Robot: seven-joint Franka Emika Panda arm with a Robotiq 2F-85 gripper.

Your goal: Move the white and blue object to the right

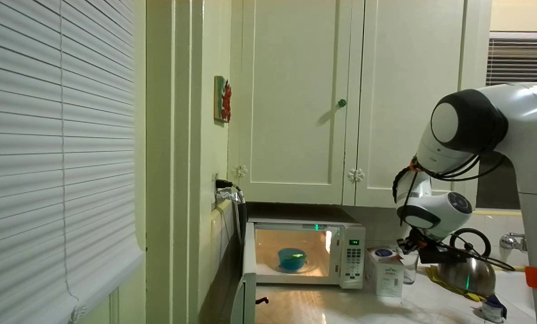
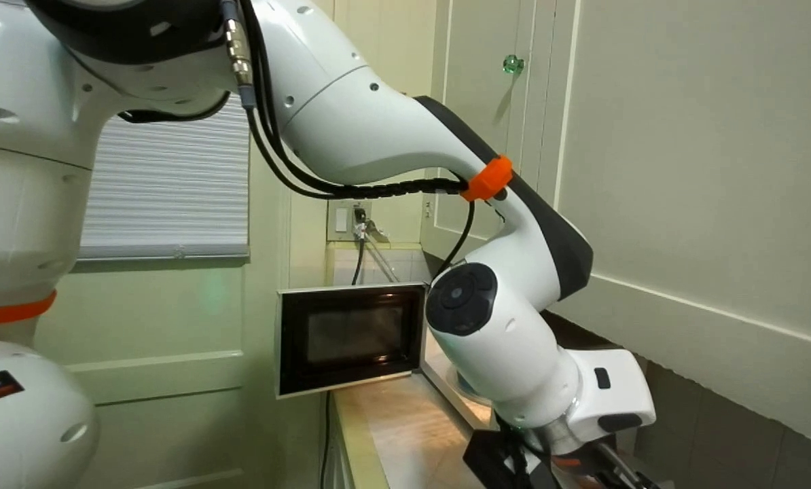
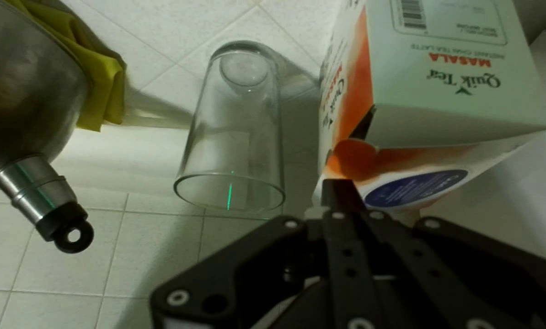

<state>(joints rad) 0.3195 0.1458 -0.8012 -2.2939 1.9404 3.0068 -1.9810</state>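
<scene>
Box (image 1: 385,275), white with a blue oval (image 3: 417,188) on its top and, by my reading, the thing meant, stands upright on the counter (image 1: 417,310) between the microwave (image 1: 353,258) and a glass (image 3: 234,132). My pincer (image 3: 351,201) is clenched, nothing seen in its grip, its tips overlapping the box's top edge in the wrist view; whether they touch, I cannot tell. The box lies below and to the microwave side of me, long axis vertical, so a push right, as an exterior view has it, would likely need me on its microwave flank and could drive it into the glass. Beyond the glass sits the kettle (image 1: 468,275), yellow cloth (image 3: 104,84) at its base.
</scene>
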